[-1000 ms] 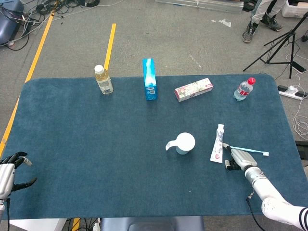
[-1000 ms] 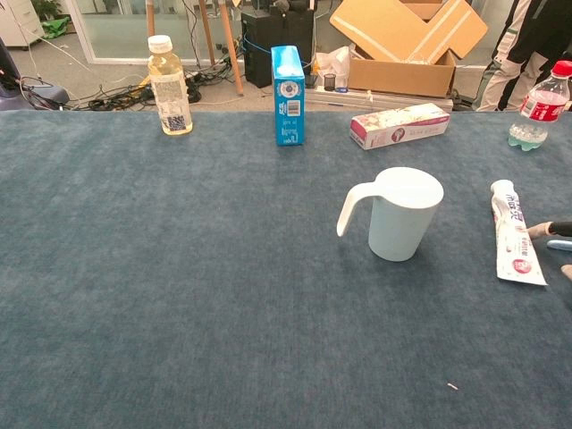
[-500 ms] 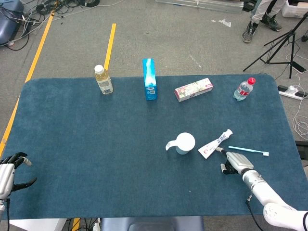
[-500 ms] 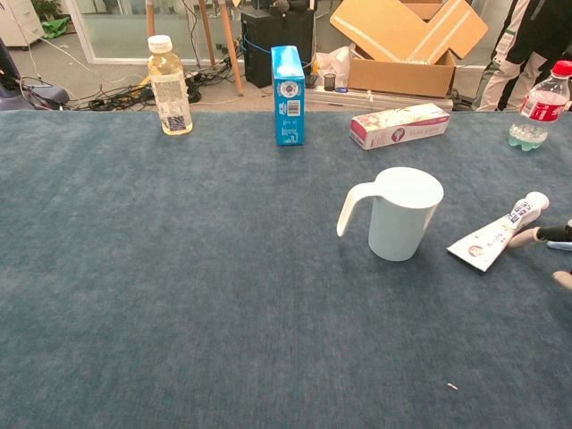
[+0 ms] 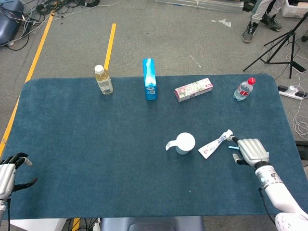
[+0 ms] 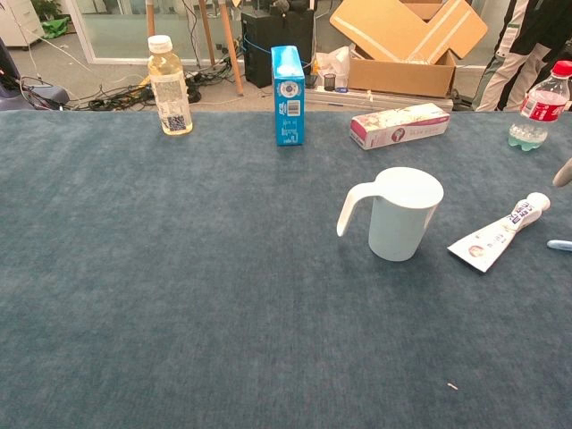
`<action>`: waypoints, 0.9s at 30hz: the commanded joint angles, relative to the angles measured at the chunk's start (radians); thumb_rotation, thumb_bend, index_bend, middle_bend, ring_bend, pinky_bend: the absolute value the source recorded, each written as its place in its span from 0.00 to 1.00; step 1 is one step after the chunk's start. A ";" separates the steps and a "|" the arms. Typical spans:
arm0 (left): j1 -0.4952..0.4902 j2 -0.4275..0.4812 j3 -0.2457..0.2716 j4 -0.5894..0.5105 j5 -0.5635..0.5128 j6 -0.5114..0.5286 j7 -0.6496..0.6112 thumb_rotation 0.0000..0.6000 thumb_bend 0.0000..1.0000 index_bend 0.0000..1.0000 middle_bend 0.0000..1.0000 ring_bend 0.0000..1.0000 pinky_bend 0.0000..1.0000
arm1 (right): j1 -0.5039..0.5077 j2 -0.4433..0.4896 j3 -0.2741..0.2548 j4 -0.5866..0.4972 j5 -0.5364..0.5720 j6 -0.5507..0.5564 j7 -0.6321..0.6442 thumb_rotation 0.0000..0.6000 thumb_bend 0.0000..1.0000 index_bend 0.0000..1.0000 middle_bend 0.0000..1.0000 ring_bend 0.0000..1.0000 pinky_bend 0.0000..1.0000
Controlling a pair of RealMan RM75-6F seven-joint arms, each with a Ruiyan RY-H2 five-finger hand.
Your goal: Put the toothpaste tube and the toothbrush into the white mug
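Note:
The white mug (image 5: 184, 143) (image 6: 405, 214) stands upright right of the table's middle, handle to the left. Just right of it the toothpaste tube (image 5: 215, 143) (image 6: 499, 236) lies flat and slanted, its cap toward the far right. The light blue toothbrush (image 5: 232, 147) (image 6: 560, 244) lies on the cloth right of the tube; my right hand (image 5: 251, 150) hovers over it and hides most of it, fingers spread and holding nothing. One of its fingertips (image 6: 563, 172) shows raised at the chest view's right edge. My left hand (image 5: 10, 171) rests open at the near left corner.
Along the far side stand a yellow drink bottle (image 5: 103, 80), a blue carton (image 5: 149, 79), a flowered box (image 5: 193, 89) and a red-capped water bottle (image 5: 243, 89). The table's right edge (image 5: 291, 130) runs close to my right hand.
My right hand swung the tube's flat end toward the mug, then let go, rose and moved right over the toothbrush. The left hand has stayed put.

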 commanded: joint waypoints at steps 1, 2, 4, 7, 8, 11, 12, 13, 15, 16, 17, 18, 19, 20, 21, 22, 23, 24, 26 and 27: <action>0.000 0.001 -0.001 0.000 -0.002 -0.001 -0.003 1.00 0.00 0.47 0.31 0.33 0.39 | 0.039 -0.035 0.009 0.071 0.044 0.013 -0.130 1.00 0.33 0.26 0.98 1.00 1.00; 0.000 0.001 -0.001 0.000 -0.003 -0.001 -0.004 1.00 0.00 0.47 0.31 0.33 0.39 | 0.049 -0.043 0.010 0.087 0.056 0.005 -0.153 1.00 0.32 0.26 0.98 1.00 1.00; 0.000 0.002 -0.002 0.000 -0.003 -0.001 -0.006 1.00 0.00 0.47 0.31 0.33 0.39 | 0.069 -0.062 0.008 0.122 0.075 -0.004 -0.203 1.00 0.30 0.28 0.98 1.00 1.00; 0.000 0.003 -0.001 0.000 -0.003 -0.002 -0.008 1.00 0.00 0.47 0.31 0.33 0.39 | 0.096 -0.114 0.007 0.193 0.095 0.005 -0.286 1.00 0.25 0.28 0.98 1.00 1.00; 0.000 0.003 -0.001 -0.001 -0.002 -0.001 -0.008 1.00 0.00 0.47 0.31 0.33 0.39 | 0.103 -0.127 0.009 0.208 0.104 0.002 -0.299 1.00 0.23 0.28 0.98 1.00 1.00; 0.002 0.005 -0.001 -0.002 -0.001 0.001 -0.011 1.00 0.00 0.47 0.31 0.33 0.39 | 0.126 -0.156 0.016 0.244 0.134 -0.032 -0.319 1.00 0.17 0.29 0.98 1.00 1.00; 0.002 0.006 -0.001 -0.003 -0.001 0.002 -0.011 1.00 0.00 0.47 0.31 0.33 0.39 | 0.133 -0.162 0.017 0.253 0.141 -0.045 -0.322 1.00 0.15 0.29 0.98 1.00 1.00; 0.002 0.006 -0.001 -0.003 -0.001 0.002 -0.012 1.00 0.00 0.47 0.31 0.33 0.39 | 0.141 -0.168 0.018 0.262 0.147 -0.057 -0.326 1.00 0.14 0.29 0.98 1.00 1.00; 0.003 0.007 -0.001 -0.003 -0.002 0.002 -0.012 1.00 0.00 0.47 0.31 0.33 0.39 | 0.157 -0.185 0.019 0.287 0.154 -0.083 -0.332 1.00 0.13 0.30 0.98 1.00 1.00; 0.003 0.007 -0.001 -0.003 -0.002 0.002 -0.012 1.00 0.00 0.47 0.31 0.33 0.39 | 0.164 -0.192 0.019 0.298 0.157 -0.093 -0.334 1.00 0.12 0.30 0.98 1.00 1.00; 0.003 0.007 -0.001 -0.003 -0.001 0.002 -0.012 1.00 0.00 0.47 0.31 0.33 0.39 | 0.173 -0.203 0.021 0.314 0.161 -0.107 -0.334 1.00 0.12 0.31 0.98 1.00 1.00; 0.003 0.008 0.000 -0.004 -0.001 0.002 -0.012 1.00 0.00 0.47 0.31 0.33 0.39 | 0.178 -0.211 0.022 0.326 0.163 -0.116 -0.332 1.00 0.12 0.31 0.98 1.00 1.00; 0.004 0.008 0.000 -0.004 -0.001 0.002 -0.013 1.00 0.00 0.47 0.31 0.33 0.39 | 0.183 -0.219 0.023 0.337 0.164 -0.124 -0.330 1.00 0.12 0.32 0.98 1.00 1.00; 0.004 0.009 0.000 -0.004 -0.001 0.003 -0.013 1.00 0.00 0.47 0.31 0.33 0.39 | 0.189 -0.229 0.024 0.350 0.164 -0.133 -0.327 1.00 0.12 0.32 0.98 1.00 1.00; 0.004 0.009 -0.001 -0.004 -0.002 0.003 -0.014 1.00 0.00 0.47 0.31 0.33 0.39 | 0.194 -0.235 0.025 0.359 0.164 -0.140 -0.325 1.00 0.12 0.33 0.98 1.00 1.00; 0.005 0.010 -0.001 -0.004 -0.003 0.003 -0.015 1.00 0.00 0.47 0.31 0.33 0.39 | 0.199 -0.242 0.025 0.370 0.165 -0.149 -0.322 1.00 0.12 0.33 0.98 1.00 1.00; 0.005 0.010 -0.001 -0.004 -0.004 0.003 -0.016 1.00 0.00 0.47 0.31 0.33 0.39 | 0.202 -0.247 0.024 0.377 0.166 -0.157 -0.320 1.00 0.12 0.33 0.98 1.00 1.00; 0.005 0.011 -0.002 -0.004 -0.005 0.003 -0.017 1.00 0.00 0.47 0.31 0.33 0.39 | 0.206 -0.251 0.023 0.384 0.168 -0.164 -0.319 1.00 0.12 0.33 0.98 1.00 1.00; 0.006 0.012 -0.002 -0.005 -0.005 0.003 -0.018 1.00 0.00 0.47 0.31 0.33 0.39 | 0.216 -0.262 0.020 0.401 0.175 -0.180 -0.321 1.00 0.13 0.34 0.98 1.00 1.00; 0.006 0.013 -0.002 -0.005 -0.005 0.004 -0.019 1.00 0.00 0.47 0.31 0.33 0.39 | 0.220 -0.267 0.019 0.408 0.179 -0.186 -0.322 1.00 0.13 0.34 0.98 1.00 1.00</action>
